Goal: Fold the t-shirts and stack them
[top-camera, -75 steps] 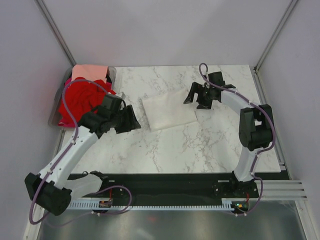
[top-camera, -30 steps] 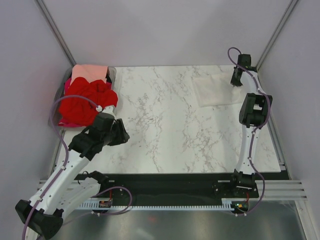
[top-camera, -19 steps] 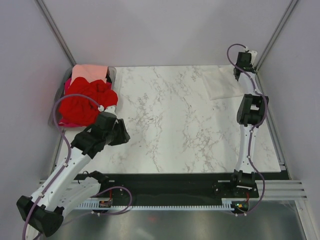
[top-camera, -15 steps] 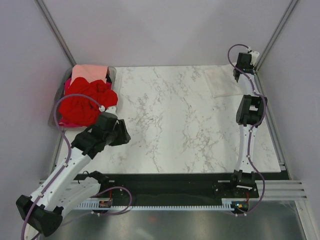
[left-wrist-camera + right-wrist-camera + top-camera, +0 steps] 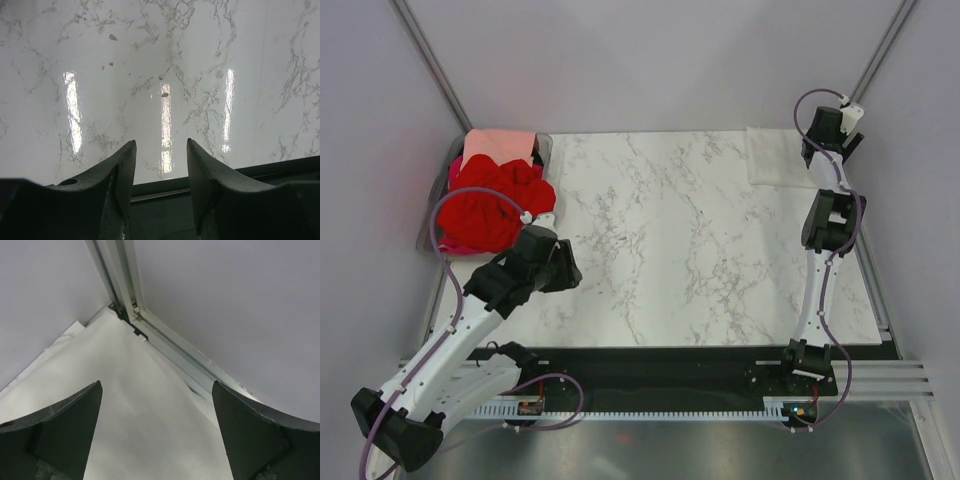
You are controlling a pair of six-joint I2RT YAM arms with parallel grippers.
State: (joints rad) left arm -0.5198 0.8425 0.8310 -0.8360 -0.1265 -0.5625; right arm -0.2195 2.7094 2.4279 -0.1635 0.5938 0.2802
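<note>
A folded cream-white t-shirt (image 5: 775,157) lies flat in the far right corner of the marble table. It fills the lower part of the right wrist view (image 5: 130,405). My right gripper (image 5: 830,148) is open and empty just above its right edge, by the corner post. A heap of bright red t-shirts (image 5: 490,203) with a salmon-pink one (image 5: 498,146) sits in the bin at the far left. My left gripper (image 5: 563,268) is open and empty over bare marble, right of the heap; its fingertips (image 5: 129,152) frame nothing.
A clear plastic bin (image 5: 436,226) holds the red heap at the left edge. Grey walls and metal posts (image 5: 122,287) close in the far right corner. A black base rail (image 5: 670,365) runs along the near edge of the marble table (image 5: 670,250).
My right gripper carried the folded cream-white shirt from the table's middle to the far right corner and let it go. My left arm drew back toward the near left.
</note>
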